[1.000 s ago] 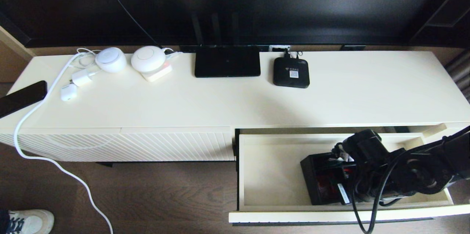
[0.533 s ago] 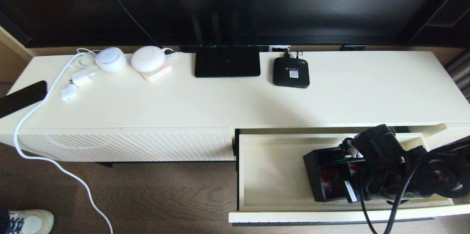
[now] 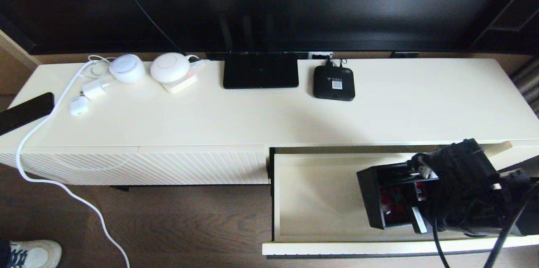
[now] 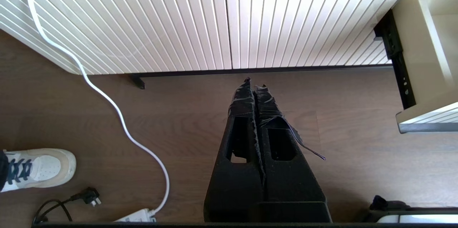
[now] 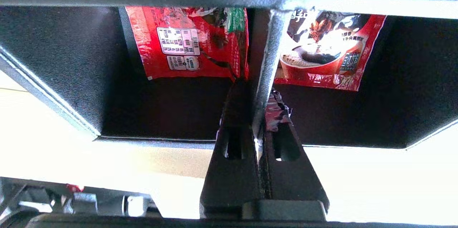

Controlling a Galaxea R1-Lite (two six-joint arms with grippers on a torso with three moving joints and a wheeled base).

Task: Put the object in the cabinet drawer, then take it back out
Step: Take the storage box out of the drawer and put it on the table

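The black organizer box is over the right half of the open cream cabinet drawer, tilted a little. Red packets show in its compartments. My right gripper is shut on the box's inner divider wall, one finger on each side. The right arm covers the box's right part in the head view. My left gripper is shut and empty, low over the wooden floor before the closed ribbed front.
On the cabinet top stand a flat black router, a small black set-top box, two round white devices and chargers. A white cable trails to the floor. A shoe is at the lower left.
The right gripper and the box it grips have moved right and toward the drawer's back, rising. The left arm has not moved.
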